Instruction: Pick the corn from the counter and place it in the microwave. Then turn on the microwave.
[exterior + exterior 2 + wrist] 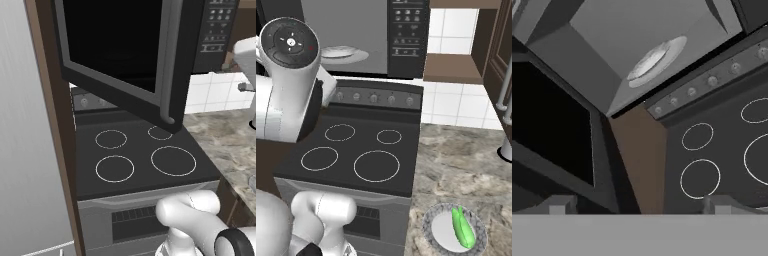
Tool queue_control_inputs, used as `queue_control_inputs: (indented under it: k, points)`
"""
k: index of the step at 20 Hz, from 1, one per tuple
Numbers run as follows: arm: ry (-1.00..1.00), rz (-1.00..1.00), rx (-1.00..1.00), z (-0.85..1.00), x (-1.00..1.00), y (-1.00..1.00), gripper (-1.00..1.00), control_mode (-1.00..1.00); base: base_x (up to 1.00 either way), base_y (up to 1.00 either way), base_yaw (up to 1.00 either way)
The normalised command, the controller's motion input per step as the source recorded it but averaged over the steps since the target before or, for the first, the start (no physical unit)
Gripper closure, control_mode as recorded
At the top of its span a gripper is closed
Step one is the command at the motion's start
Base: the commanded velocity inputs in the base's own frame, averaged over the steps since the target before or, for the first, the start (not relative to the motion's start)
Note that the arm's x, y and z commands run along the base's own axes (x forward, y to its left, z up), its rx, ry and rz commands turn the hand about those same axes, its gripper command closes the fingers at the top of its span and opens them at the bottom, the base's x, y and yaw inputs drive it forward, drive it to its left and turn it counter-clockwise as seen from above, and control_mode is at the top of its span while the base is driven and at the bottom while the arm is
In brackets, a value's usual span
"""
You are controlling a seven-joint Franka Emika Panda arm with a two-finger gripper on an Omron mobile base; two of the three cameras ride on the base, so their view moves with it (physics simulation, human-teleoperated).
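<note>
on the surface (466,165) right of the stovetop (351,155), the corn (462,227) lay in a shallow round bowl (432,231), near the front edge, husk end pointing away from the base. nothing else was in the bowl. microwave (371,35) sat above the stove with its door (120,60) swung wide open toward the left; the white plate (341,52) inside was bare, grey cavity around it free. door's lower corner and bar handle (167,65) hung out over the back burners, cutting into the room above the stovetop. claw (639,207) was released, fingertips (559,206) spread wide, nothing between them, looking up into the cavity with the knob row (712,80) just below it. arm was up at the left, well apart from the corn. open stretch of surface lay between stove edge and bowl.
</note>
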Motion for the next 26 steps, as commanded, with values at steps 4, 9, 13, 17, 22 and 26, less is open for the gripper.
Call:
queue_control_inputs:
  k: [4, 9, 13, 17, 22, 26]
  points:
    - [0.12, 0.23, 0.17, -0.16, 0.92, 0.00, -1.00, -1.00, 0.00, 0.00, 0.00]
    - [0.06, 0.21, 0.14, -0.23, 0.49, 0.03, -1.00, -1.00, 0.00, 0.00, 0.00]
    - [0.04, 0.17, 0.13, -0.13, 0.62, 0.14, -1.00, -1.00, 0.00, 0.00, 0.00]
    - [0.07, 0.16, 0.12, -0.01, 0.52, 0.27, -1.00, -1.00, 0.00, 0.00, 0.00]
    - [0.10, 0.18, 0.09, 0.00, 0.25, 0.40, -1.00, -1.00, 0.00, 0.00, 0.00]
    - [0.07, 0.19, 0.10, 0.00, 0.00, 0.44, -1.00, -1.00, 0.00, 0.00, 0.00]
